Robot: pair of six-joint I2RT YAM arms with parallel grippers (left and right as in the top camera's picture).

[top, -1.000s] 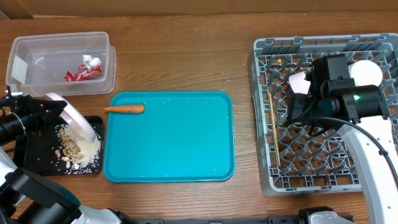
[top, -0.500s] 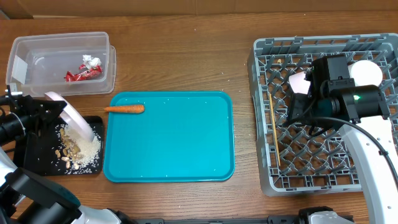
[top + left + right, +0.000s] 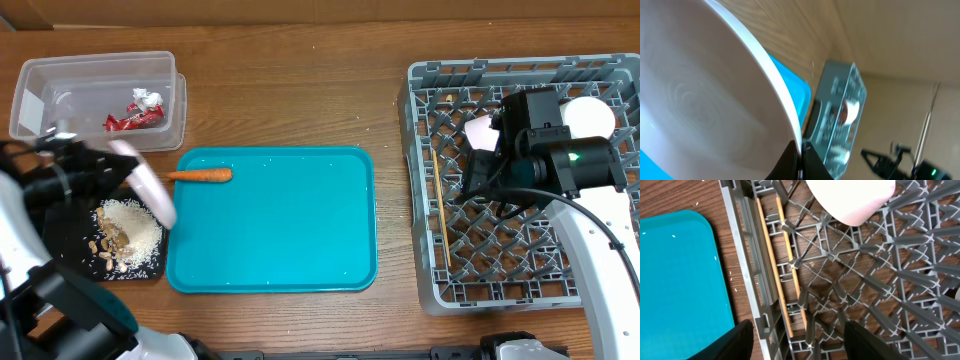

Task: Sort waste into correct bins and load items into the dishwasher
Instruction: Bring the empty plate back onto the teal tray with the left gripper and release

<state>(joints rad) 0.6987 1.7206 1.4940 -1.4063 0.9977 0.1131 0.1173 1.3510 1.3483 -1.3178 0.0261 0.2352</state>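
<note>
Since the earlier overhead frames, the white round plate has been moved sideways over the shallow black rectangular tray and swung toward the centre. It is now blurred with motion and steeply tilted over the seam between that tray and the teal serving tray. The emptying step can be judged finished, with the plate now bound for the teal tray.

Nearest, at eight o'clock, a heap of tan food scraps is left lying in the black tray. Just above it the plate is gripped by its rim in the left gripper. The jaws are clamped tight on the thin white edge in the wrist view, and the left arm is stretched in from the nine o'clock side with its wrist rolled over.

At the teal tray's eleven o'clock corner an orange carrot is still to be binned.

At three o'clock the large grey plastic dish rack is seen with the thin wooden chopsticks laid along its left wall. A white bowl is seated among the pegs. The right gripper is held above the rack, pointing down, its fingers spread apart with nothing between them.

Farthest, at ten o'clock, the clear rectangular plastic tub is found holding a crumpled red wrapper and a small white paper wad.
</note>
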